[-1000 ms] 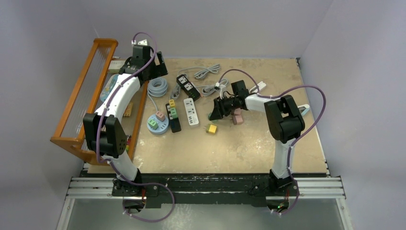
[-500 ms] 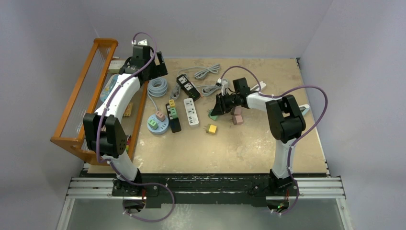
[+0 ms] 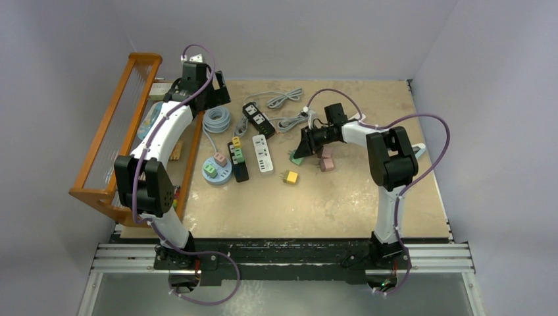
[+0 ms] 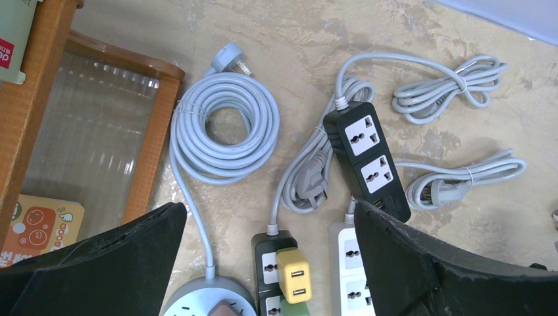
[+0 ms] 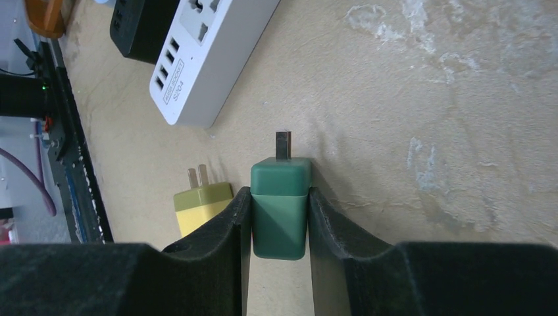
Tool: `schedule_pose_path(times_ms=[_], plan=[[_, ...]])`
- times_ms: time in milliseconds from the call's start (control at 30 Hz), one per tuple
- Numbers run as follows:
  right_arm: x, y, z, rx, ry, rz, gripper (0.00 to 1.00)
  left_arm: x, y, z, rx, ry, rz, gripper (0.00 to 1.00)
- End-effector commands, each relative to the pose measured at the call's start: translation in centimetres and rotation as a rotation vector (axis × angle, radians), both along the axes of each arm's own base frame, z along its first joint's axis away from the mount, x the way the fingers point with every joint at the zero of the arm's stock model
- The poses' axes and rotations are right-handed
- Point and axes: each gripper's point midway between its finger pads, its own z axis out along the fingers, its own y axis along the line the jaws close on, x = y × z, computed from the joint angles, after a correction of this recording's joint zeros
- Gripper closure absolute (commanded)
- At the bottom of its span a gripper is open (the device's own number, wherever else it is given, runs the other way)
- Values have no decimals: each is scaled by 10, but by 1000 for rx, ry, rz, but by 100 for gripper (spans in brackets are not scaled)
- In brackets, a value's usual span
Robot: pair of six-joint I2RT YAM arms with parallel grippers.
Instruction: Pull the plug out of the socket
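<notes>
The right gripper (image 5: 279, 220) is clenched on the dark green plug (image 5: 279, 172), with its jaws flat against two opposite sides. The plug's prong is clear of any socket, and it lies near the middle of the table (image 3: 342, 197), right of the white power strip (image 5: 204, 52). The left gripper (image 4: 266, 220) stands released toward the far-left corner. The plug is judged a light, rigid plastic block with smooth, slip-prone faces: grasp the flat sides at mid-body, never the prong.

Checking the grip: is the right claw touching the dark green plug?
Touching. In the right wrist view the right claw has both fingers pressed against the dark green plug, no gap.
</notes>
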Motion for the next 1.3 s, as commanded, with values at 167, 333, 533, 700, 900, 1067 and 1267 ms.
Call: schedule_pose_path(times_ms=[167, 333, 533, 700, 900, 1067, 1267], plan=[[-16, 4, -9, -14, 39, 75, 100, 3, 5, 22, -8, -72, 0, 0], [-13, 2, -22, -94, 34, 51, 88, 4, 5, 20, -6, -66, 1, 0], [5, -7, -30, -213, -20, -44, 83, 5, 6, 17, -4, -60, 4, 0], [14, -10, -29, -238, -41, -84, 68, 5, 8, 15, -2, -56, 7, 0], [37, -26, -24, -328, -129, -203, 63, 6, 10, 15, -1, -55, 11, 0], [61, -40, -8, -383, -248, -306, 59, 5, 11, 15, -2, -56, 14, 0], [69, -44, 1, -407, -298, -333, 56, 5, 12, 17, -1, -60, 14, 0]])
